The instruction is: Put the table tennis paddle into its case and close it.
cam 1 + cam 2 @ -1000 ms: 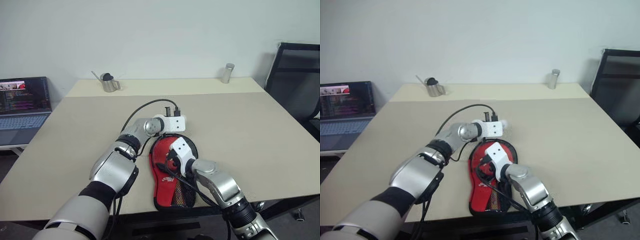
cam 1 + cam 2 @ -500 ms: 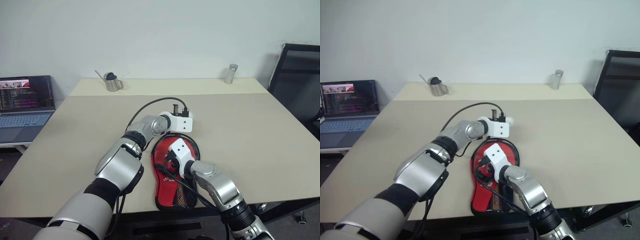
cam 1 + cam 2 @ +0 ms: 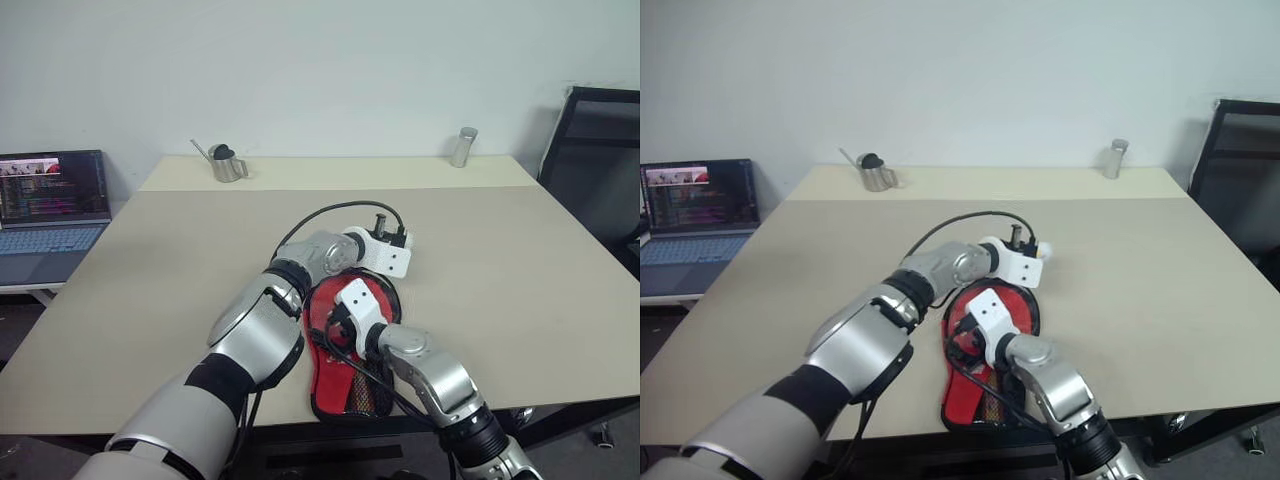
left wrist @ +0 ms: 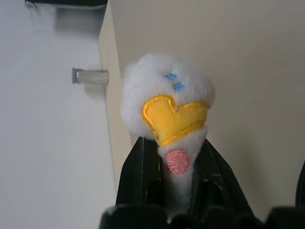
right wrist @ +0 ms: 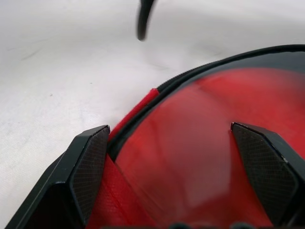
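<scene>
The case (image 3: 345, 360) lies red side up near the table's front edge, its mesh pocket toward me and its round end away. My right gripper (image 5: 171, 143) stands open over the round end, its fingers (image 5: 88, 162) spread across a smooth red surface inside a black rim. I cannot tell the table tennis paddle apart from the case there. My left gripper (image 4: 174, 143) hangs just past the far right rim of the case (image 3: 1015, 300), shut on a small white plush charm (image 4: 167, 95) with a yellow heart patch.
The beige table (image 3: 500, 250) has open room to the right and left of the case. A metal pitcher (image 3: 225, 163) and a metal cylinder (image 3: 461, 146) stand at the far edge. A laptop (image 3: 50, 200) sits off the left side, a black chair (image 3: 600, 150) at the right.
My left gripper has moved to the right along the far rim of the case and rolled, still shut on the charm. The right gripper has stayed in place.
</scene>
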Controlling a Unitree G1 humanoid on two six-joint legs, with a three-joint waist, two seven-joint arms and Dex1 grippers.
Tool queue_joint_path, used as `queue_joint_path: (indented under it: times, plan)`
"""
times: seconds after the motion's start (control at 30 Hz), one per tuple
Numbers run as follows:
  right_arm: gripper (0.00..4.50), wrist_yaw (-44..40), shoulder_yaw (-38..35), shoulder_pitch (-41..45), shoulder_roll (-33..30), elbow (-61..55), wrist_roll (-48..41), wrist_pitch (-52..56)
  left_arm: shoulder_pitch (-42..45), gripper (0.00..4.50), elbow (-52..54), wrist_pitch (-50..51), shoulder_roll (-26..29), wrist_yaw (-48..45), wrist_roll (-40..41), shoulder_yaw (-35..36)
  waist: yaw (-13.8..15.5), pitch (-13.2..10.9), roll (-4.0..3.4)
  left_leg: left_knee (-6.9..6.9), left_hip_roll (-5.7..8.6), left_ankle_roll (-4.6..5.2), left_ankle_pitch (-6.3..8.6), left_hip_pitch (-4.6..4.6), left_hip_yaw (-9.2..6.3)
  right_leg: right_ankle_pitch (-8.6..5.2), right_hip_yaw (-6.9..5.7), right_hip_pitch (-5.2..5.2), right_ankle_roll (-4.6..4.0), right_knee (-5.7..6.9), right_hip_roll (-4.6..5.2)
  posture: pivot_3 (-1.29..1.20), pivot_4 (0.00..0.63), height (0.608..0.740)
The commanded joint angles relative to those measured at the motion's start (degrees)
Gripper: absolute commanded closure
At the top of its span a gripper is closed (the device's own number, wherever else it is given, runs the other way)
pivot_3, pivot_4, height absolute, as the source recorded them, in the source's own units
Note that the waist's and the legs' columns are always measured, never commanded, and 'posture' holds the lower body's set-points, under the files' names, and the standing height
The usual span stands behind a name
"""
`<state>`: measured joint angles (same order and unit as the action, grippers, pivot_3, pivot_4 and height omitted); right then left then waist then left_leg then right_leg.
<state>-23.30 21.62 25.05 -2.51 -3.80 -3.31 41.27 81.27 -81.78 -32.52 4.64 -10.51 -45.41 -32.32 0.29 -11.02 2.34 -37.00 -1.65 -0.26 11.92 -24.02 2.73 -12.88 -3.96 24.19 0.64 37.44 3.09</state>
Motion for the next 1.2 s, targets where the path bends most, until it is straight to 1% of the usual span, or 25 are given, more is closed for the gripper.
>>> queue_joint_path:
  times: [0.03,0.27,0.43,0.5,0.53,0.57,0.67,0.77,0.83,1.03,1.2]
  plan:
    - [0.0,-0.37,2.65,-3.54,-0.25,4.69,0.13,5.0,5.58,4.25,2.95,-2.9,-2.17,3.05,1.03,0.65,0.02,0.0,0.0,0.0,0.0,0.0,0.0,-0.01,0.0,0.0,0.0,0.0,0.01,-0.03,0.0,0.0,0.15,0.74]
    - [0.0,-0.15,2.58,-3.63,0.06,4.81,0.21,4.84,4.43,4.25,2.96,-4.65,-3.22,1.21,1.78,1.14,0.02,0.0,0.0,0.03,-0.01,0.03,0.02,-0.04,-0.01,0.02,-0.02,-0.02,0.02,-0.13,0.0,0.0,0.15,0.74]
    - [0.0,-0.07,2.45,-3.53,0.14,4.92,0.23,4.7,2.7,4.25,2.52,-3.47,-3.37,-6.72,4.28,3.08,-0.03,0.01,0.0,0.02,-0.01,0.04,0.03,-0.03,0.01,0.03,-0.02,-0.03,0.04,-0.16,-0.01,0.0,0.15,0.74]
    - [0.0,-0.11,2.4,-3.44,0.11,4.96,0.21,4.7,2.28,3.52,2.57,-3.15,-3.35,-9.8,6.38,4.78,-0.1,0.01,0.0,0.03,-0.02,0.05,0.03,-0.03,0.02,0.03,-0.01,-0.03,0.04,-0.16,-0.02,0.0,0.15,0.74]
    - [0.0,-0.12,2.39,-3.42,0.1,4.97,0.19,4.7,2.15,3.27,2.61,-2.97,-3.35,-10.97,7.17,5.42,-0.1,0.01,0.0,0.03,-0.02,0.05,0.03,-0.03,0.01,0.03,-0.01,-0.03,0.04,-0.16,-0.02,0.0,0.15,0.74]
    - [0.0,-0.14,2.43,-3.41,0.09,5.0,0.21,4.67,2.05,2.85,2.68,-3.1,-3.31,-12.02,7.8,5.93,-0.12,0.01,-0.01,0.03,-0.02,0.05,0.03,-0.03,0.02,0.03,-0.01,-0.03,0.04,-0.17,-0.02,0.0,0.15,0.74]
    - [0.0,-0.23,2.52,-3.25,0.07,5.26,0.25,4.54,1.86,1.8,2.98,-3.81,-3.14,-13.56,8.97,6.75,-0.15,0.03,-0.01,0.03,-0.02,0.06,0.04,-0.02,0.01,0.03,-0.01,-0.05,0.04,-0.18,-0.02,0.0,0.15,0.74]
    - [0.0,-0.35,2.51,-2.93,0.06,5.6,0.26,4.34,1.59,0.65,3.2,-4.25,-2.59,-14.54,9.41,7.01,-0.29,0.06,-0.02,0.03,-0.02,0.07,0.04,0.0,0.02,0.03,0.0,-0.06,0.04,-0.18,-0.02,0.0,0.15,0.74]
    - [0.0,-0.4,2.39,-2.75,0.01,5.81,0.22,4.19,1.1,0.05,3.27,-4.77,-1.6,-16.49,9.83,7.14,-0.36,0.09,-0.04,0.03,-0.03,0.07,0.04,0.02,0.03,0.03,0.01,-0.07,0.04,-0.17,-0.02,0.0,0.15,0.74]
    - [0.0,-0.87,2.41,-2.34,-0.19,6.45,0.32,3.75,-0.5,0.05,3.76,-6.95,0.59,-22.0,12.89,8.78,-0.38,0.19,-0.09,0.03,-0.04,0.08,0.04,0.05,0.05,0.03,0.02,-0.07,0.04,-0.16,-0.04,0.0,0.15,0.74]
    - [0.0,-1.33,2.1,-1.64,-0.3,6.36,0.13,3.68,-1.36,0.05,5.2,-10.06,3.05,-25.61,19.41,14.3,-0.39,0.21,-0.08,0.01,-0.04,0.08,0.04,0.06,0.05,0.04,0.03,-0.09,0.04,-0.14,-0.04,0.0,0.15,0.74]
